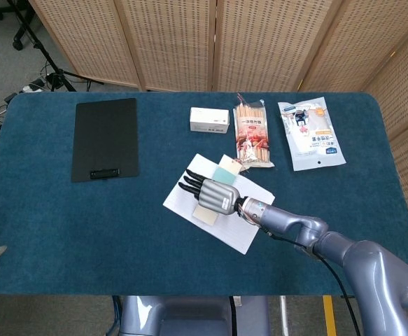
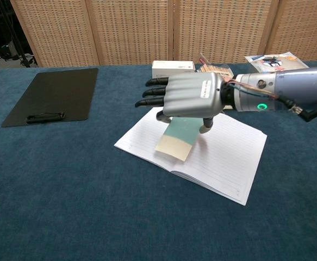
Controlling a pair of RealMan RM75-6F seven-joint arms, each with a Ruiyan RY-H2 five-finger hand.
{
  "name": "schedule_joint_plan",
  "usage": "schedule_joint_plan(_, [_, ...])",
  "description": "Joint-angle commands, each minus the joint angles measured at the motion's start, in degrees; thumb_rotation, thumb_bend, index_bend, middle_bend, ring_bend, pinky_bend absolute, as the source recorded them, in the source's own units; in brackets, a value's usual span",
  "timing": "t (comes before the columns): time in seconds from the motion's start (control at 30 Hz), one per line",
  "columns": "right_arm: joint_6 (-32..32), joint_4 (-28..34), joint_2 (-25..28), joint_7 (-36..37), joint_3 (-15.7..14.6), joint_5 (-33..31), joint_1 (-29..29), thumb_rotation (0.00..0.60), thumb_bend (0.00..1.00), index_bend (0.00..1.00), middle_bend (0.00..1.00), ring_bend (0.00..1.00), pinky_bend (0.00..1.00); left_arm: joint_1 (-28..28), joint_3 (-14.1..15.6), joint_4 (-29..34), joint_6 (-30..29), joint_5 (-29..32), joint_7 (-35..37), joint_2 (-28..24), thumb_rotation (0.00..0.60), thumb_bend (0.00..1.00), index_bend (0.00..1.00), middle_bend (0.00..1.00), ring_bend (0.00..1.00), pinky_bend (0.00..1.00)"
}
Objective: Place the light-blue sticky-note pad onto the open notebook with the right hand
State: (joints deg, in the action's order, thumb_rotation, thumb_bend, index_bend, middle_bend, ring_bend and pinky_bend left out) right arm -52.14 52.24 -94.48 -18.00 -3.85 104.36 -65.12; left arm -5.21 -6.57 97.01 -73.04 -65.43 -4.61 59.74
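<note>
A: Nearest the camera?
B: The open notebook (image 2: 212,152), its near corner well inside the table (image 2: 66,206) edge, bare cloth all round.
A: The right hand (image 2: 188,97)?
B: Palm down over the pages, fingers stretched leftward, thumb and a finger pinching the light-blue sticky-note pad (image 2: 179,134), which hangs tilted with its lower edge at the paper.
A: Beyond?
B: A clipboard (image 1: 106,138) far left; a white box (image 1: 210,120), a chopsticks packet and a white pouch (image 1: 253,135) behind.

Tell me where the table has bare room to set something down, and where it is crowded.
Bare cloth runs between the black clipboard and the open notebook, and along the whole near edge. It is crowded at the far right: white box, chopsticks packet, white pouch. The right hand hangs over the notebook.
</note>
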Motion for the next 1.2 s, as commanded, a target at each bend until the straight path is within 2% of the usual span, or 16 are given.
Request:
schedule_joint_plan(0.03, [1.1,0.4,-1.3,-1.1,0.5,-0.4,-0.5,0.600,0.16,0.64,0.00,0.00,0.03,-0.2,0.0,-0.2,0.5,0.2,0.3,-0.2,0.600,0.00,0.00,0.00,0.00,0.00])
schedule_joint_plan(0.7, [7.3,-3.9,-6.2,-6.3,4.0,-5.3,-1.9,0.600,0.14,0.63,0.00,0.00,0.05,-0.9,0.4,-0.5,1.3,0.7,1.1,-0.4,0.600,0.00,0.00,0.00,0.00,0.00])
schedule_joint_plan(1.2, [8.3,1.9,-3.5,-11.3,3.8,-5.4,-2.2,0.600,0.10,0.57,0.00,0.00,0.05,-1.1,0.7,-0.4,1.1,0.3,1.0,-0.4,0.600,0.00,0.00,0.00,0.00,0.00])
